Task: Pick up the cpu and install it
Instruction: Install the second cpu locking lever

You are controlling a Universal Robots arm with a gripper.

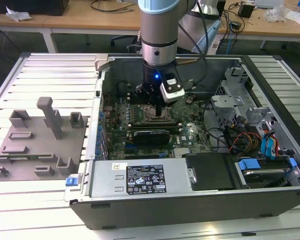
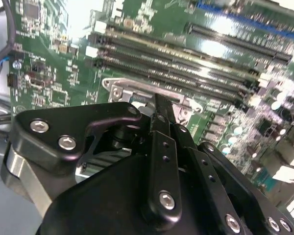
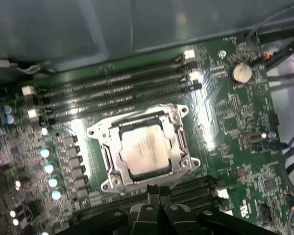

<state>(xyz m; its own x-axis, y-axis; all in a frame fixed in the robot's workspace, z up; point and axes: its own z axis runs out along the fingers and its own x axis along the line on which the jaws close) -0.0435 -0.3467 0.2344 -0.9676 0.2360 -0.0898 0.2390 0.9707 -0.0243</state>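
The cpu (image 3: 144, 149), a pale silvery square chip, lies flat inside the metal socket frame (image 3: 100, 134) on the green motherboard. In the first wrist view my gripper (image 3: 157, 190) hangs just beside the socket's edge, its two black fingers pressed together with nothing between them. The exterior view shows the gripper (image 1: 159, 111) lowered into the open computer case (image 1: 190, 195), right over the socket (image 1: 151, 117). In the second wrist view the gripper (image 2: 161, 104) points down next to the socket frame (image 2: 120, 88).
Memory slots (image 3: 112, 88) run beside the socket, and a coin battery (image 3: 242, 73) sits farther off. The power supply (image 1: 140, 177), a drive cage (image 1: 240, 105) and loose cables (image 1: 240, 142) crowd the case. A grey plastic fixture (image 1: 40, 145) stands at the exterior view's left.
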